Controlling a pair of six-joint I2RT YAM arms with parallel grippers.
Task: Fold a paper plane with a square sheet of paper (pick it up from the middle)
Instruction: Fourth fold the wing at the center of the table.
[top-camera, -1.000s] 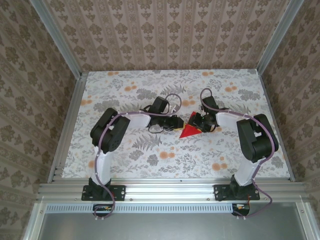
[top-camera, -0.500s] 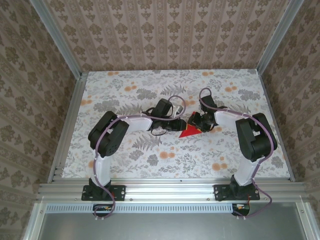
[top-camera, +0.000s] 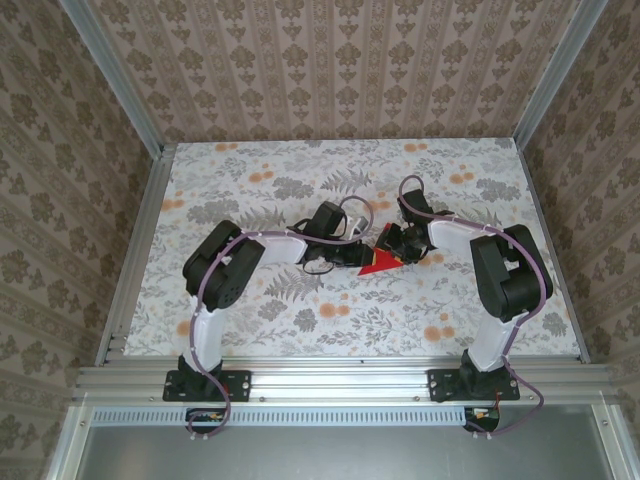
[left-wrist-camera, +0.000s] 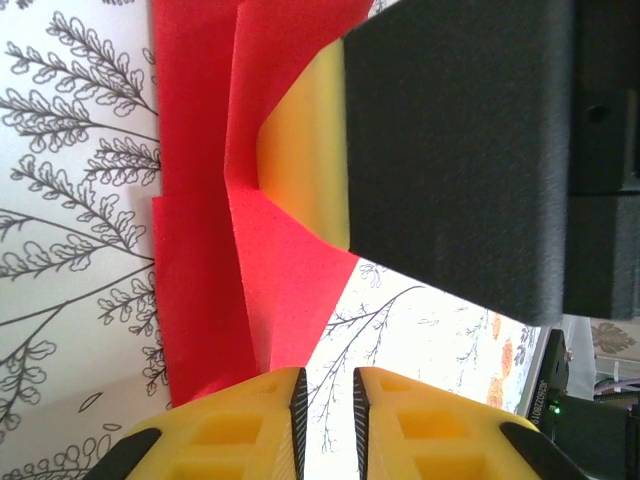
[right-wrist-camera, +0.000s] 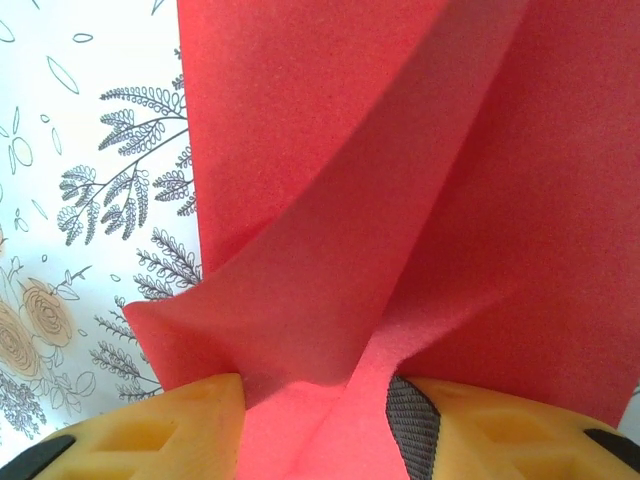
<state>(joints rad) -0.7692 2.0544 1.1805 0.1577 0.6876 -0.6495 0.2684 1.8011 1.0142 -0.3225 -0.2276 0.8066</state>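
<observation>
Clearly the folding is under way but far from finished. The thin, bright red square sheet of paper (top-camera: 381, 263) lies as a layered triangle between the two sets of jaws, with overlapping flaps and one flap raised. It is not yet a narrow pointed dart with a centre crease, so I judge that most of the creasing is left.

The right gripper (right-wrist-camera: 315, 432) has its jaws well apart, with a raised ridge of the red paper running straight between them. I cannot tell whether they press it. The left wrist view shows one yellow finger (left-wrist-camera: 305, 150) of that gripper tucked under the lifted flap.

The left gripper (left-wrist-camera: 327, 395) has its jaws drawn almost together, leaving a thin slit with bare table showing through it. The sheet's corner ends just ahead of one tip, and I cannot tell whether it is pinched.

Around them is only the white, flower-printed table (top-camera: 300, 180). The main obstacle is crowding, since the right gripper's black body sits directly ahead of the left jaws.
</observation>
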